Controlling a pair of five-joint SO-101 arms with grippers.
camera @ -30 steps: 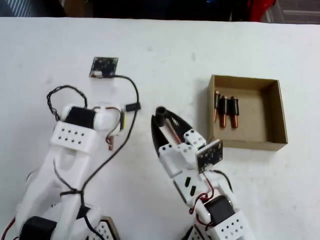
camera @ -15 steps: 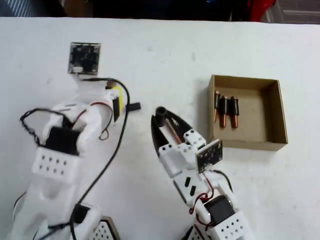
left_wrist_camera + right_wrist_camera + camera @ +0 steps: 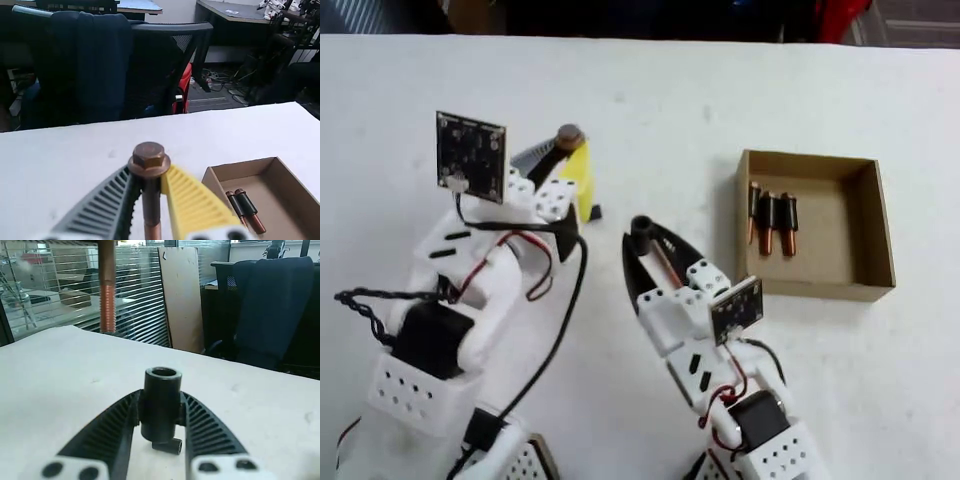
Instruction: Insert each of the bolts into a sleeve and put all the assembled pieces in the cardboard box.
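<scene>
Bolt [image 3: 148, 161] lifted upright, white table [image 3: 670, 90], dark office chair [image 3: 167, 60]

Your left arm [image 3: 470, 280] comes up from the near left corner of the table [image 3: 720, 90] with its wrist raised. Your left gripper [image 3: 148, 172] points toward the far edge, its grey and yellow fingers [image 3: 190, 205] pinched on a bolt [image 3: 148, 159] held upright, head on top. Your right arm [image 3: 695, 350] reaches in low from the near edge toward the middle of the table, and your right gripper [image 3: 160, 407] has its black fingers [image 3: 105, 440] clamped on either side of a sleeve [image 3: 161, 395] that stands upright, bore upward.
</scene>
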